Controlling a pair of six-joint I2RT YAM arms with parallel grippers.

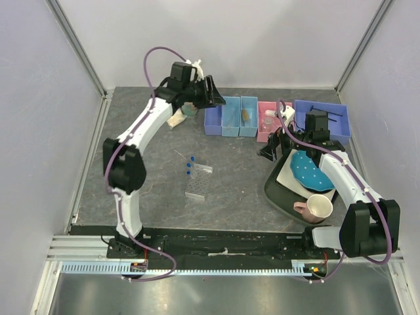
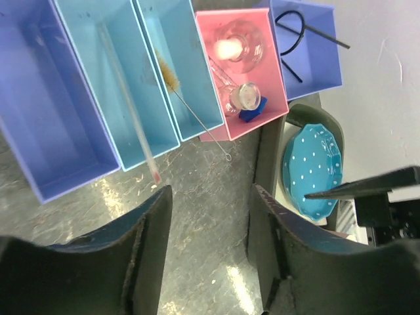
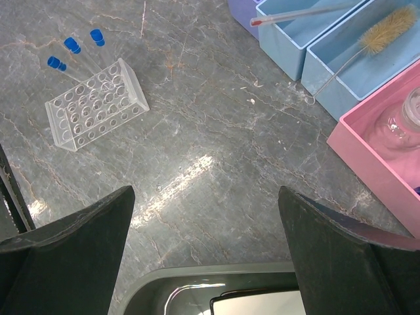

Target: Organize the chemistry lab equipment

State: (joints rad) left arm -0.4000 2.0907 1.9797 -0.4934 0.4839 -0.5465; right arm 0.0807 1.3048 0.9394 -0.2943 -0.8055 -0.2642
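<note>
Tube rack (image 3: pixel 96 105) holding three blue-capped tubes (image 3: pixel 72 45)

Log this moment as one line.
left gripper: open, empty, over table | right gripper: open, empty, over tray edge | rack: on table, tubes in it | flask: in pink bin
</note>
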